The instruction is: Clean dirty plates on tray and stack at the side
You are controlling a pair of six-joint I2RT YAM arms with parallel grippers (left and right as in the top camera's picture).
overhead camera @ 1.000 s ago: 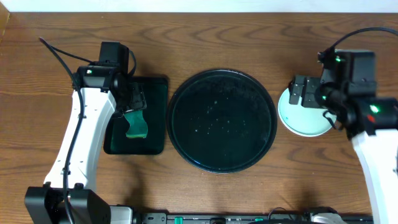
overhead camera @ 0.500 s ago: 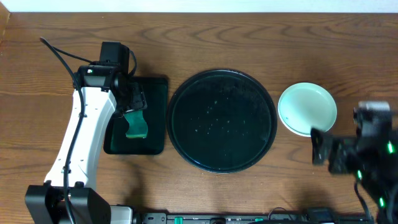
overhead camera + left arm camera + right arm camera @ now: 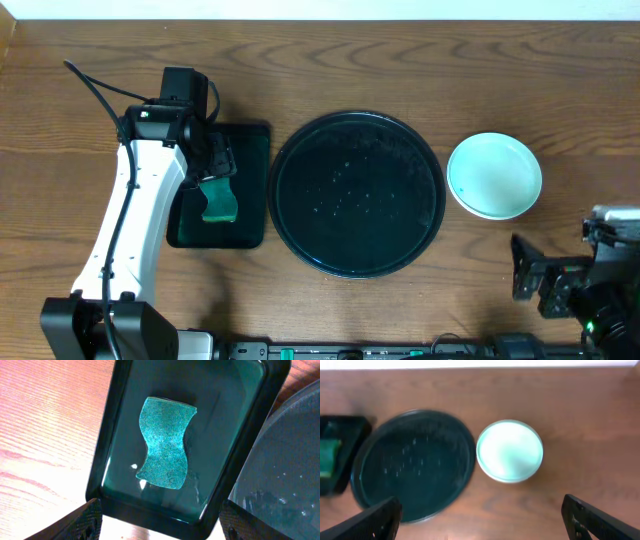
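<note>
left claw (image 3: pixel 161 514): spread wide, one dark finger (image 3: pixel 90 521) in each lower corner of the left wrist view; it grips nothing and hangs over the small tray.
right claw (image 3: pixel 482 512): also spread wide and holding nothing; it sits at the counter's near right corner, well apart from the plate.
pale mint-green round plate (image 3: pixel 494 176): on the bare counter just right of the big tray, not touching it; smooth, glossy, shallow, with a lighter rim; its middle looks clean; whether more plates lie beneath it cannot be told.
large round black tray with a raised rim (image 3: pixel 281 200): at the counter's centre; glossy, with small wet droplets scattered across its floor; no plate on it.
small rectangular dark green tray (image 3: pixel 112 425): rounded corners, thick black rim, shiny wet-looking floor; it sits just beside the round tray's left edge.
teal sponge (image 3: pixel 165 442): lies flat inside the rectangular tray; rough, speckled, pinched in at the waist like an hourglass.
brown wooden counter (image 3: pixel 400 60): matt, with a wavy grain.
</note>
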